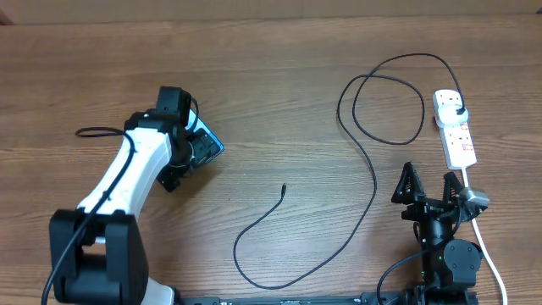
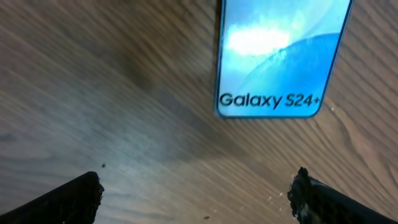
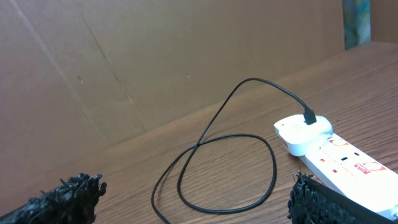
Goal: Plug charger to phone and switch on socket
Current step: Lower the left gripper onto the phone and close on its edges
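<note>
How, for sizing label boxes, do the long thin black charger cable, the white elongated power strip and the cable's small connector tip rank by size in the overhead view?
1. long thin black charger cable, by spread
2. white elongated power strip
3. small connector tip

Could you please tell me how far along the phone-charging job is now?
Done: the thin black charger cable is plugged into the white power strip. In hand: the open left tool hovers by the blue-screened Galaxy smartphone, holding nothing; the right tool is open too. Left: the cable's connector tip lies loose; connect it, then switch on.
</note>
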### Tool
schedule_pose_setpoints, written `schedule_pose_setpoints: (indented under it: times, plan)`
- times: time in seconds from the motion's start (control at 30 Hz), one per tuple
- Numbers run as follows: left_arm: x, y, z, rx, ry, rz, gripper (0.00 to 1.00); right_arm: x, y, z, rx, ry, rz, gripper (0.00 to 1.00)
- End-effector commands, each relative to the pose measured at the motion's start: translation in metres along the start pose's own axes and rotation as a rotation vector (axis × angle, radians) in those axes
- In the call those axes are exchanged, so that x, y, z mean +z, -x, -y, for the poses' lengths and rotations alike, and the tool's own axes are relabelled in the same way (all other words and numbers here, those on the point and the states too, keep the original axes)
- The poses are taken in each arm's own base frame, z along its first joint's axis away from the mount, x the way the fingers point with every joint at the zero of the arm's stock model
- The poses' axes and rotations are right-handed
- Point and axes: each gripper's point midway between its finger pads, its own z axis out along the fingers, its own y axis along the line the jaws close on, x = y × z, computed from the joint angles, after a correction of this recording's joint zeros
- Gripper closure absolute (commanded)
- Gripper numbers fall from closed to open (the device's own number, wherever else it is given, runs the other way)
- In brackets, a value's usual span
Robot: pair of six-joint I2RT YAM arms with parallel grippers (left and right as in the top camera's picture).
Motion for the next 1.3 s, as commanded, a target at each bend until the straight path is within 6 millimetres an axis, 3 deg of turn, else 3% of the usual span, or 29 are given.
schedule_pose_setpoints:
  times: [0.0, 0.33, 0.77, 1.0, 1.27]
  plan:
    - [-0.009, 0.017, 0.017, -0.007, -0.020, 0.036, 0.00, 0.000, -0.001, 0.004, -0.007, -0.013, 0.007, 0.00]
    - [-0.036, 0.041, 0.046, -0.008, -0.051, 0.062, 0.00, 0.000, -0.001, 0.004, -0.008, -0.013, 0.007, 0.00]
    - [-0.003, 0.044, 0.068, -0.014, -0.032, -0.050, 0.00, 0.000, -0.001, 0.004, -0.008, -0.013, 0.007, 0.00]
    - [0.013, 0.048, 0.062, -0.013, 0.020, -0.059, 0.00, 0.000, -0.001, 0.004, -0.008, -0.013, 0.007, 0.00]
    - [0.017, 0.057, 0.058, -0.057, 0.048, -0.019, 0.00, 0.000, -0.001, 0.004, -0.007, -0.013, 0.007, 0.00]
